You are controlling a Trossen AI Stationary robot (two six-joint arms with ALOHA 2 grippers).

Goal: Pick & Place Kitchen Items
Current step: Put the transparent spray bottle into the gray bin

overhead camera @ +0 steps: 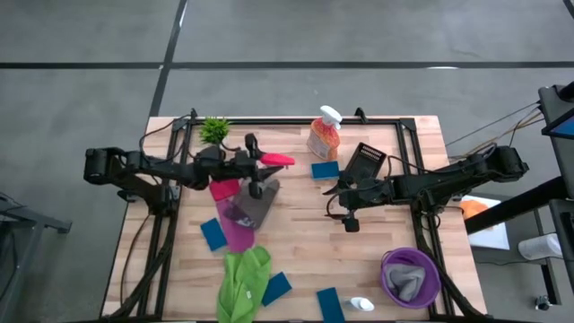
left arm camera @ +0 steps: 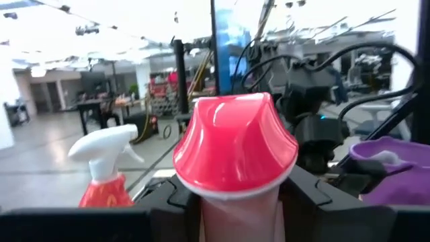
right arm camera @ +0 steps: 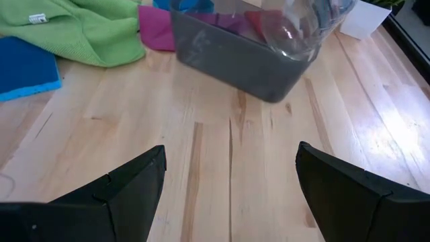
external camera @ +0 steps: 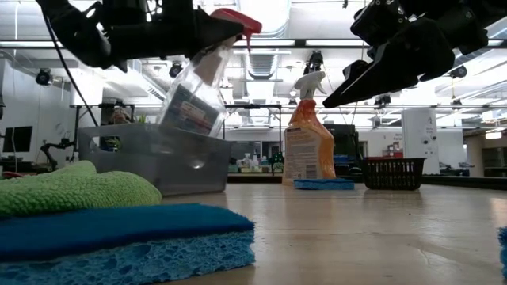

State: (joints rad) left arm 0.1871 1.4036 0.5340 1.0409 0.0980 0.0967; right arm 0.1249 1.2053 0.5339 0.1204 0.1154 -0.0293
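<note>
My left gripper (overhead camera: 258, 167) is shut on a clear bottle (external camera: 194, 95) with a red cap (left arm camera: 235, 144), held over a grey bin (overhead camera: 257, 205) at the table's middle left. My right gripper (overhead camera: 334, 190) hovers open and empty above the table's middle; in its wrist view (right arm camera: 232, 181) it faces the bin (right arm camera: 235, 57). An orange spray bottle (overhead camera: 325, 135) stands at the far middle beside a blue sponge (overhead camera: 325, 169). A green cloth (overhead camera: 244, 283), a magenta cloth (overhead camera: 236, 231) and a red cloth (overhead camera: 224, 188) lie around the bin. My left gripper pinches the bottle's neck (left arm camera: 235, 208) just below the red cap between its two fingers (left arm camera: 168, 198). It comes level from the table's left. The bottle is tilted, cap up toward the right and base (external camera: 178, 119) down at the bin's rim; whether it touches the bin I cannot tell.
Blue sponges lie at the near left (overhead camera: 213, 234) and near middle (overhead camera: 276, 288), (overhead camera: 330, 304), beside a white-topped bottle (overhead camera: 361, 305). A purple bowl (overhead camera: 387, 269) holds a grey cloth. A black basket (overhead camera: 366, 161) and a green plant (overhead camera: 213, 130) stand at the far side.
</note>
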